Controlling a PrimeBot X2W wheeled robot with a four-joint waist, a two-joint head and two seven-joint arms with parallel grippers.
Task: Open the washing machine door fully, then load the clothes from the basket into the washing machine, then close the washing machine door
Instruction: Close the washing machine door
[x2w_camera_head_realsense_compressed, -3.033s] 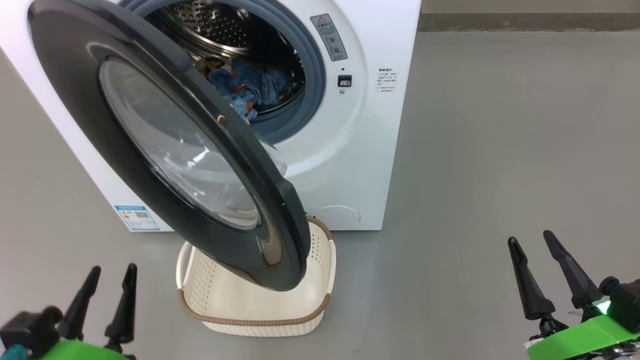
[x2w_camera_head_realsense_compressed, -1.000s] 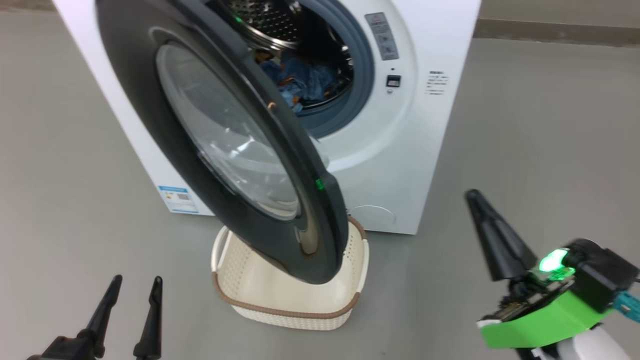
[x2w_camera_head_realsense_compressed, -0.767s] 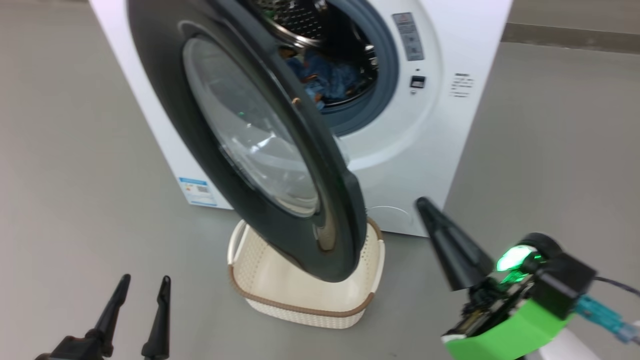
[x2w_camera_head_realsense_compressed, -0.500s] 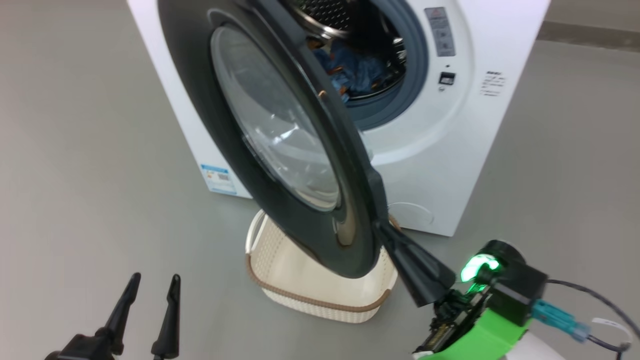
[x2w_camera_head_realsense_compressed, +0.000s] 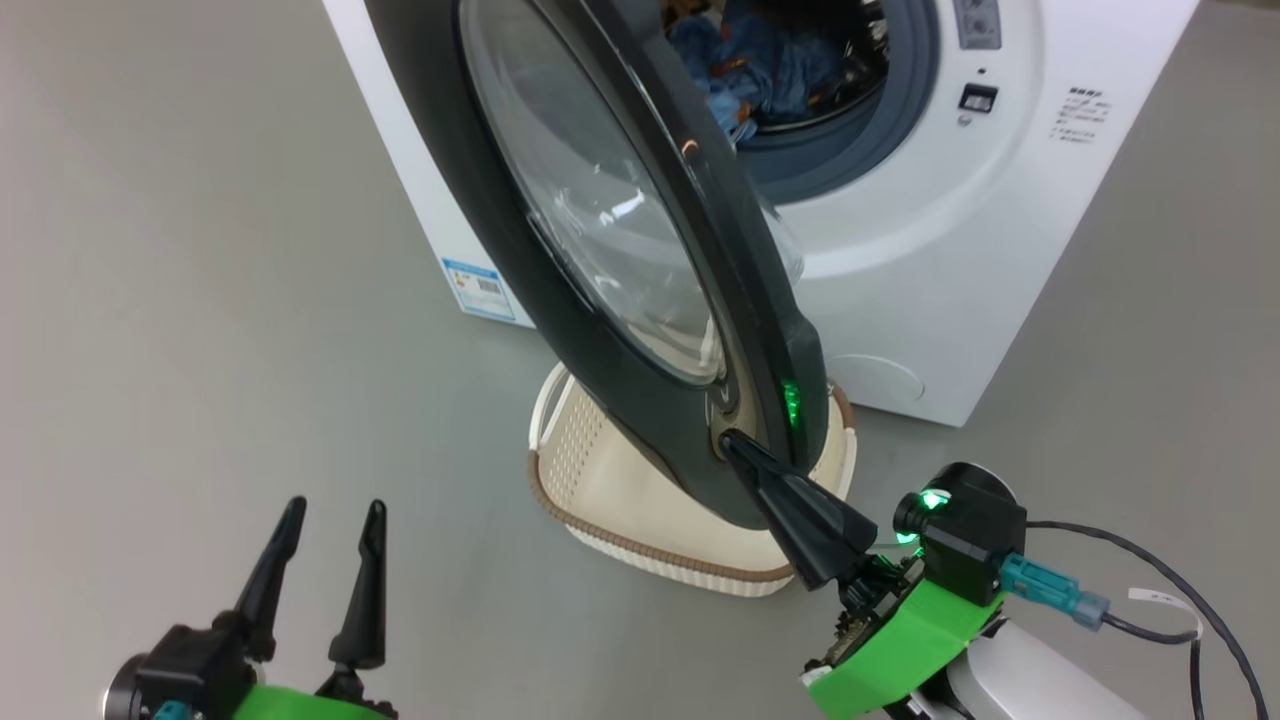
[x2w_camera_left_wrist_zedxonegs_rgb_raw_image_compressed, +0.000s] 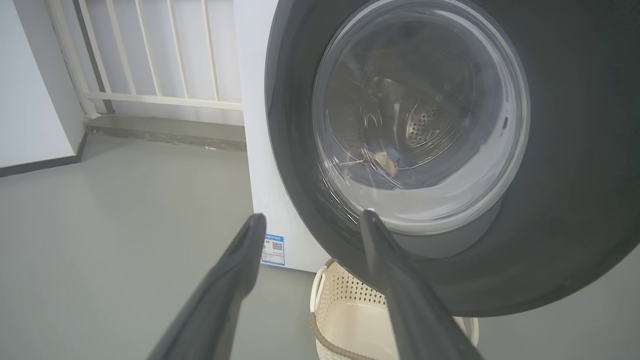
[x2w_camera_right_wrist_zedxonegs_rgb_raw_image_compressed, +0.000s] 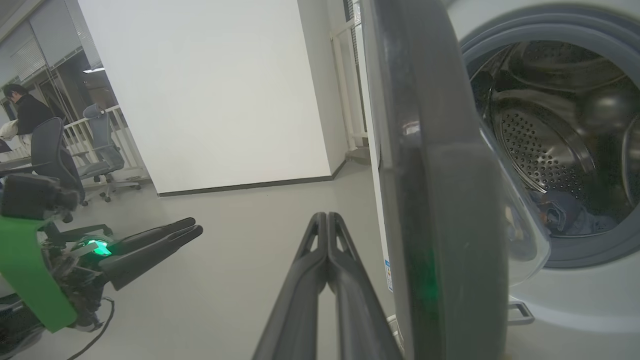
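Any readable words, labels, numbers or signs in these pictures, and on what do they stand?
No text is legible.
Blue label sticker, low on the washing machine front: print too small.
Grey sticker on its upper front: cut off, blurred.
Dark printed lines on the front's right side: too small.

the washing machine door (x2w_camera_head_realsense_compressed: 560, 250) stands at the tips of my right jaws; the basket (x2w_camera_head_realsense_compressed: 575, 450) sits on the floor (x2w_camera_head_realsense_compressed: 200, 300) under it, just beyond them. behind the door is the washing machine (x2w_camera_head_realsense_compressed: 950, 280), the clothes (x2w_camera_head_realsense_compressed: 760, 70) inside it. my left jaws face the door, apart.
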